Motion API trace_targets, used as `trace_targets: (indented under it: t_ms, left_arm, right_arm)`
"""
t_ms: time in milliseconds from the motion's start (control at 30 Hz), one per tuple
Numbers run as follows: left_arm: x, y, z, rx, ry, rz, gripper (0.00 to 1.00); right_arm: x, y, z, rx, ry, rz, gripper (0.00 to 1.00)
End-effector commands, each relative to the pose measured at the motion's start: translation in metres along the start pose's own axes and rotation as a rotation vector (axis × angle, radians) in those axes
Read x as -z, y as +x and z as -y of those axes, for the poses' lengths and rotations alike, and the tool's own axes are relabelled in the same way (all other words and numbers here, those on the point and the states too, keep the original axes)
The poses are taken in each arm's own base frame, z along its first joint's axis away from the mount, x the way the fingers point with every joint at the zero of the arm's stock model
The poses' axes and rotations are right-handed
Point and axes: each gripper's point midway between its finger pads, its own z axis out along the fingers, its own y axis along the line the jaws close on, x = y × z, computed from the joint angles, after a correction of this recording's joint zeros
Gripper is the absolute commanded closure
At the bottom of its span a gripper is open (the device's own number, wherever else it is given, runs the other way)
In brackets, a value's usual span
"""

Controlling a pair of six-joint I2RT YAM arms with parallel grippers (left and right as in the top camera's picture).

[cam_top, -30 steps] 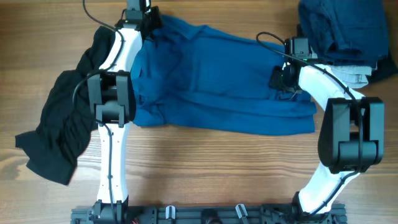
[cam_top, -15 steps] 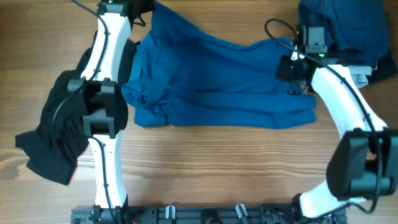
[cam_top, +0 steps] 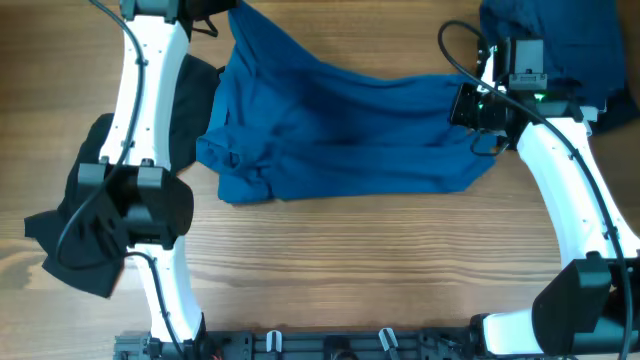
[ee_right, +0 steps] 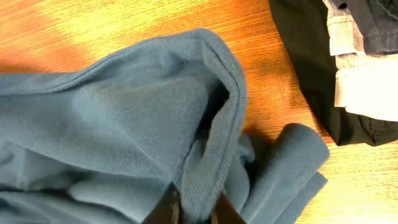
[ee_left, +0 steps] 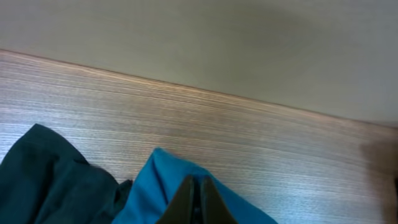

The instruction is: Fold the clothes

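The large royal-blue garment (cam_top: 340, 130) lies wrinkled across the middle of the table, stretched between both arms. My left gripper (cam_top: 222, 8) is shut on its far-left corner at the table's back edge; in the left wrist view the closed fingers (ee_left: 198, 202) pinch blue cloth (ee_left: 152, 190). My right gripper (cam_top: 470, 105) is starting to open at a fold of the garment's right edge; the right wrist view shows its fingers (ee_right: 194, 211) at the seam (ee_right: 211, 124). A black garment (cam_top: 95, 210) lies crumpled at the left, partly under the left arm.
A pile of navy, pale grey and black clothes (cam_top: 560, 50) sits at the back right corner, also in the right wrist view (ee_right: 348, 62). Bare wooden table (cam_top: 350, 270) lies in front of the blue garment. The arm bases stand at the front edge.
Both grippers have moved toward the table's back, pulling the blue garment's far edge up and outward. The garment's front right part has drawn in. The black garment stays put.
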Motion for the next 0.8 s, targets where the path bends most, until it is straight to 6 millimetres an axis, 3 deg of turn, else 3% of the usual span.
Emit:
trace_targets:
  t_ms: [0, 33, 400, 533, 567, 600, 767]
  left_arm:
    - [0.0021, -0.0029, 0.0024, -0.010, -0.003, 0.012, 0.96]
    - [0.0021, -0.0030, 0.0025, -0.010, -0.003, 0.013, 0.96]
    - [0.0022, -0.0047, 0.0030, -0.010, 0.000, 0.019, 0.96]
    - [0.0022, -0.0046, 0.0029, -0.010, -0.001, 0.019, 0.96]
    - [0.0022, -0.0046, 0.0030, -0.010, 0.000, 0.019, 0.96]
    - [0.0022, -0.0046, 0.0030, -0.010, 0.000, 0.019, 0.96]
    - [0.0022, -0.0044, 0.0029, -0.010, -0.001, 0.018, 0.96]
  right_arm:
    - [0.0044, -0.0081, -0.0008, 0.009, -0.008, 0.020, 0.89]
    - [0.0031, -0.0071, -0.0005, 0.009, -0.006, 0.015, 0.96]
    - [-0.0015, -0.0037, 0.0068, 0.008, 0.033, -0.001, 0.96]
    - [-0.0015, -0.0023, 0.0072, 0.007, 0.035, -0.006, 0.84]
    - [-0.0014, -0.0013, 0.0075, 0.007, 0.036, -0.010, 0.86]
    - [-0.0014, -0.0010, 0.0075, 0.007, 0.036, -0.011, 0.96]
    - [-0.0014, 0.0004, 0.0079, 0.007, 0.038, -0.017, 0.96]
